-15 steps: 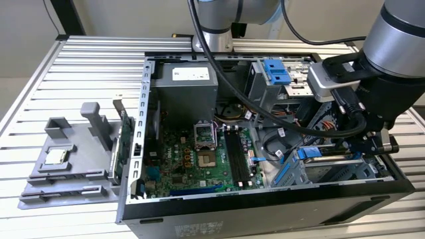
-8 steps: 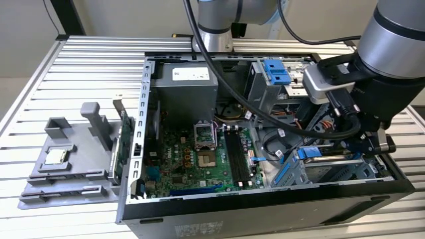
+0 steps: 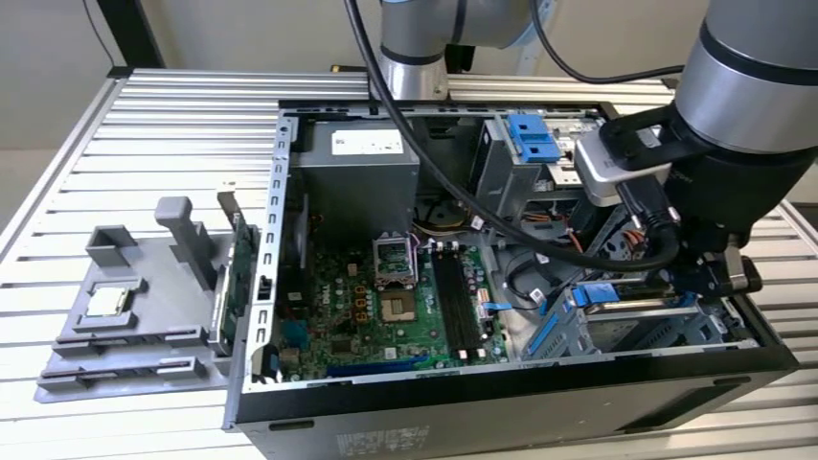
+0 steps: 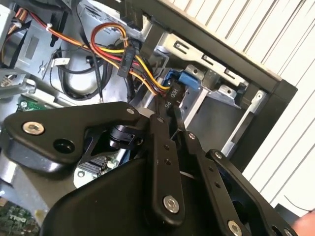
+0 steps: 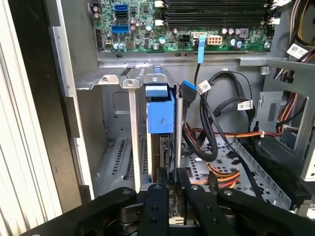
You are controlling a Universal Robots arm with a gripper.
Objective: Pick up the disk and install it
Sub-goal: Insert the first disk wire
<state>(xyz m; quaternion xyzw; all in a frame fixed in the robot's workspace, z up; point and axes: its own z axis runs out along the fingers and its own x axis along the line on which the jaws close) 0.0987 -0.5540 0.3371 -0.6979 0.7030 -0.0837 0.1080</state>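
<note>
Half watching the arm (image 3: 754, 115), half watching the disk (image 5: 160, 115) here. Seeing the arm reaching down into an open PC case (image 3: 511, 422) lying on its side on the slatted desk (image 3: 153, 125), toward the desk's corner at the exterior view's right. Finding the disk standing on edge inside the silver drive cage (image 3: 639, 331) at that end of the case, blue rail frame poking out just above the cage rim. Reading the pincer (image 5: 172, 173) as clamping onto a black power connector beside the disk, with both fingers (image 5: 160, 206) sitting nearly together and only a thin gap between them in both wrist views. Noticing a black cable with a blue plug (image 5: 188, 91) hanging just beside the disk, plus a red-yellow-orange wire bundle (image 4: 123, 46) running near the cage. Also spotting the green motherboard (image 3: 383, 297) filling the case's middle, and a grey plastic fixture (image 3: 167, 249) sitting near the desk's opposite edge, well apart from the cage, carrying a small silver chip (image 3: 109, 300).
</note>
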